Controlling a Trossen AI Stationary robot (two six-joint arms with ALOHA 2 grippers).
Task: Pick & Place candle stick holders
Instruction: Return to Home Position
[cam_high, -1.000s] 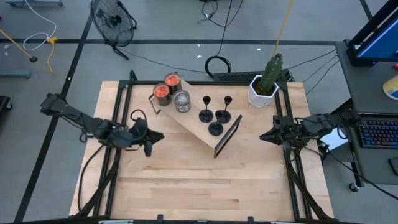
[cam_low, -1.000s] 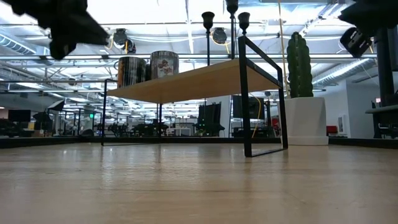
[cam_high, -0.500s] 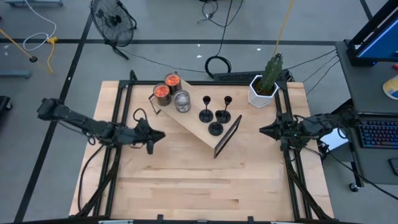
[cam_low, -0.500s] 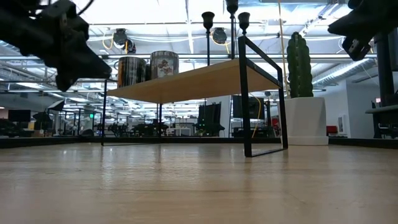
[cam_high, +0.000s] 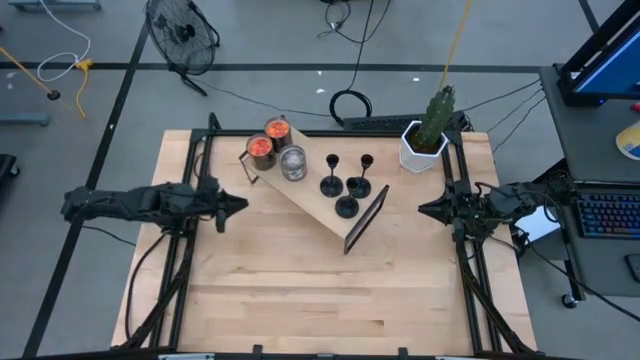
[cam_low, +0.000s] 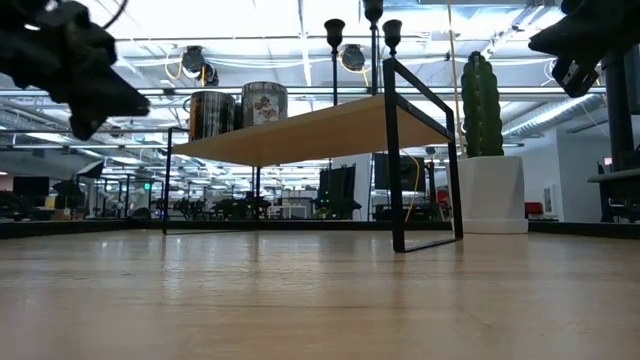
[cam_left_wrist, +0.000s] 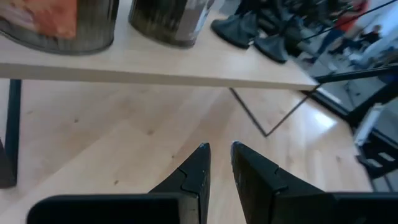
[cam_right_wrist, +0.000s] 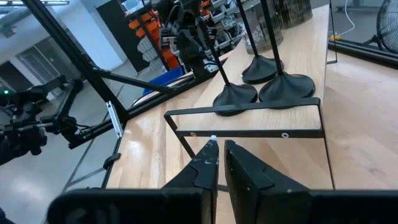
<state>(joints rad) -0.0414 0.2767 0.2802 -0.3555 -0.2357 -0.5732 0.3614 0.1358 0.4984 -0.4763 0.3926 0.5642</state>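
Three black candle stick holders (cam_high: 346, 190) stand on their round bases at the right end of a small raised wooden shelf (cam_high: 310, 205); they also show in the right wrist view (cam_right_wrist: 264, 78) and the low view (cam_low: 372, 25). My left gripper (cam_high: 243, 203) hovers left of the shelf, slightly open and empty, pointing toward it (cam_left_wrist: 219, 149). My right gripper (cam_high: 421, 210) hovers right of the shelf, shut and empty, pointing at the shelf's black end frame (cam_right_wrist: 249, 134).
Two glass jars with orange filling (cam_high: 268, 140) and a silvery-grey jar (cam_high: 293, 163) stand on the shelf's far left end. A cactus in a white pot (cam_high: 425, 140) stands at the far right. Bare tabletop (cam_high: 320, 290) lies on the near side.
My left gripper has swung toward the table's far edge and a little to the left, staying above the table and left of the shelf. My right gripper has shifted slightly toward the far edge. The holders and jars have stayed in place.
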